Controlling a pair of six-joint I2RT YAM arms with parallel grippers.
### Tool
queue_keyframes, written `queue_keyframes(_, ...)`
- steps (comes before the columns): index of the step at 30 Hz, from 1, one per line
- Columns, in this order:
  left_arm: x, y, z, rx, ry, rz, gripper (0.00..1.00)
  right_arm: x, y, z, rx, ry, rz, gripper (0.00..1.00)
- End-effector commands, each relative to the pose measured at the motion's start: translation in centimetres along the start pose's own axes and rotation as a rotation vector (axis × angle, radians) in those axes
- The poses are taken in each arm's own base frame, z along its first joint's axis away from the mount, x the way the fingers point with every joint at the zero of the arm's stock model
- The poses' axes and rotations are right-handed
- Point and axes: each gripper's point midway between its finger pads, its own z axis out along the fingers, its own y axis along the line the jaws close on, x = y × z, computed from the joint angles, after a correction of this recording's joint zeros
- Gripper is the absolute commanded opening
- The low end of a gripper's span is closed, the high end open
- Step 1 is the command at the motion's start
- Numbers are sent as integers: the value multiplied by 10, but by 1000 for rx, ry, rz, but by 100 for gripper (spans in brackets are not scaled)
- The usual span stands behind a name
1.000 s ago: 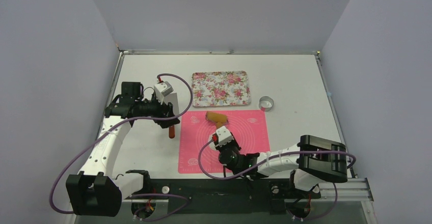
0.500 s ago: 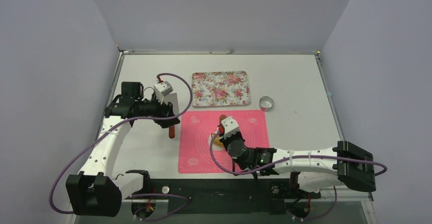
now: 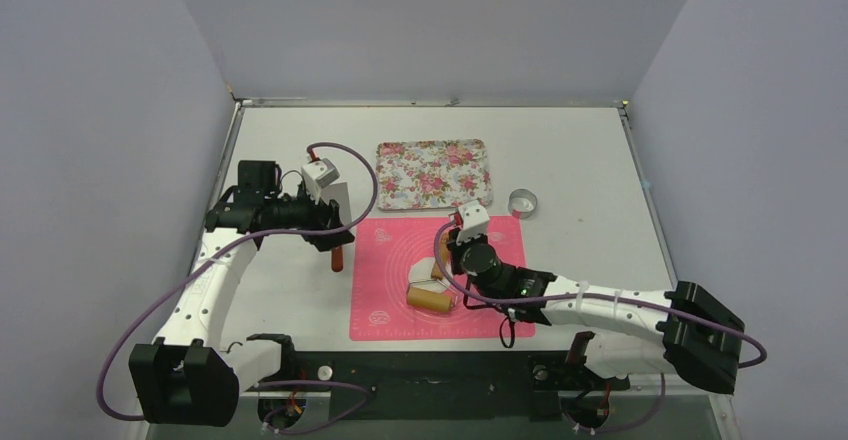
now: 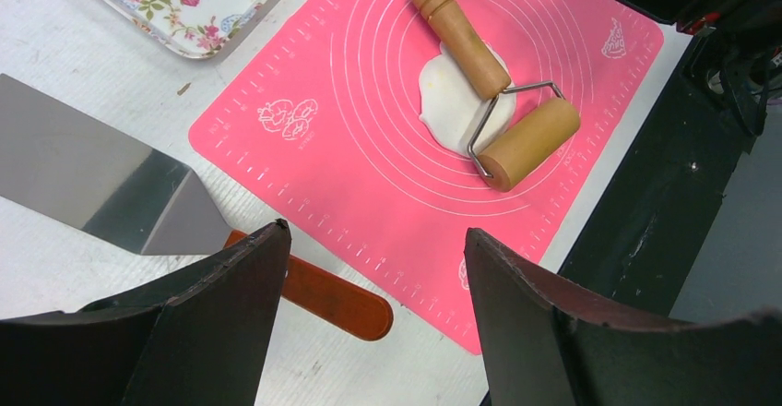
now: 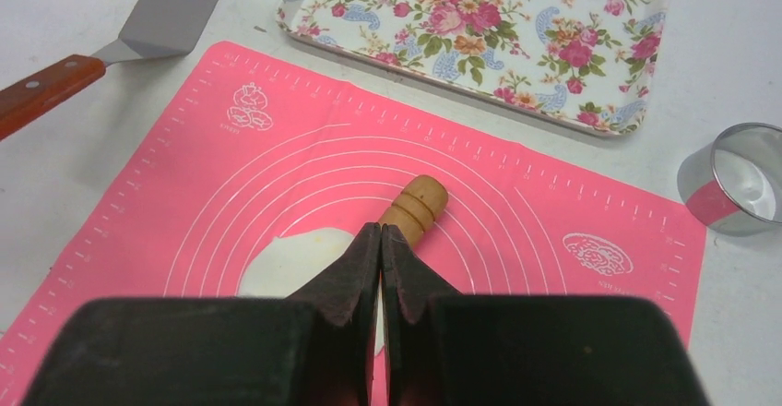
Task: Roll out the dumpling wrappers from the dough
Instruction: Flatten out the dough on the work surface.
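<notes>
The dough point(image 4: 447, 101) lies as a flat white patch on the pink mat point(image 4: 350, 148), also seen as the dough point(image 3: 432, 270). A wooden roller point(image 4: 530, 143) rests on its near edge, its handle point(image 5: 420, 201) lying across the dough. My right gripper point(image 5: 381, 229) is shut and empty, fingertips together just above that handle. My left gripper point(image 4: 375, 232) hangs open over the red handle of the spatula point(image 4: 323, 295), beside the mat's left edge. No dumpling wrappers are in view.
A floral tray point(image 3: 434, 173) sits behind the mat. A metal ring cutter point(image 3: 522, 202) stands to the tray's right. The spatula blade point(image 4: 83, 175) lies on the bare table left of the mat.
My right arm has stretched forward over the mat and its jaws have closed fully. The roller's barrel has moved from the far side of the mat to the near side. The left arm has not moved.
</notes>
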Motion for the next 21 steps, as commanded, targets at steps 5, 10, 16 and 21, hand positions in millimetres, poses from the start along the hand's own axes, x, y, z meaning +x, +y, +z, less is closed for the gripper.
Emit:
queue_keyframes(5,-33,1,2,-26,-86,-12,68,-34,-12,13,89,126,278,39)
queue_keyframes(10,-57,17,-4,-135,-152,-71,68,2,-20,25,254,289,338,60)
queue_keyframes(16,-64,46,-7,-301,-207,-145,68,25,-30,37,406,298,398,60)
queue_keyframes(21,-68,36,-11,-281,-233,-118,68,43,-20,52,435,332,418,61)
